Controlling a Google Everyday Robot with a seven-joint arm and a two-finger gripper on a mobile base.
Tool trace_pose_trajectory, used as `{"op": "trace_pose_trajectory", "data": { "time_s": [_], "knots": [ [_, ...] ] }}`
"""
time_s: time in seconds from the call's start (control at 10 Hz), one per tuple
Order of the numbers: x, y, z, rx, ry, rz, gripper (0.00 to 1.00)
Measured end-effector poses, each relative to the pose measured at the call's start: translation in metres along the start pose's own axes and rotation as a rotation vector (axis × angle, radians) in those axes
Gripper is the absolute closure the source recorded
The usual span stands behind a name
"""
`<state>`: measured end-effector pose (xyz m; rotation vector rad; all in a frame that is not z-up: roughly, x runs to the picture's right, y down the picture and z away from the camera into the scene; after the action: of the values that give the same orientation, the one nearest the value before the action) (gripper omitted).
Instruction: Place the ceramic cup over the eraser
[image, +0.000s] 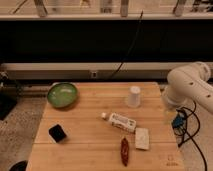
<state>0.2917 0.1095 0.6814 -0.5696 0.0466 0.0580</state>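
1. The ceramic cup (133, 96) is standing on the far side of the wooden table (90, 150), right of centre. It is well apart from the eraser (57, 132), which is sitting near the table's left edge.
2. I am judging the cup to be light, stiff and breakable, with a smooth wall that may slip. I am planning to take it across its sides at about mid-height, squeezing gently.
3. Its top is looking narrower than its base, so it may already be mouth down; I cannot tell for certain.
4. The white arm (192, 87) is reaching in from the right, bent high beyond the table's right edge. The gripper (170, 116) is hanging just beside that edge, near the cup but apart from it.
5. I cannot tell how far open the gripper is; the cup is standing free of it.
6. A white bottle (120, 121) is lying between cup and eraser, across the straight path I am weighing.
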Motion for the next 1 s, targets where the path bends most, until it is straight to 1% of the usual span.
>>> {"op": "trace_pose_trajectory", "data": {
  "time_s": [0.5,0.6,0.8,1.0],
  "knots": [
    [0.000,-0.002,0.001,0.001,-0.001,-0.002,0.20],
    [-0.004,-0.008,0.008,0.002,-0.002,-0.019,0.20],
    [-0.018,-0.032,0.026,0.002,-0.015,-0.055,0.20],
    [-0.021,-0.040,0.032,0.002,-0.017,-0.072,0.20]
  ]
}}
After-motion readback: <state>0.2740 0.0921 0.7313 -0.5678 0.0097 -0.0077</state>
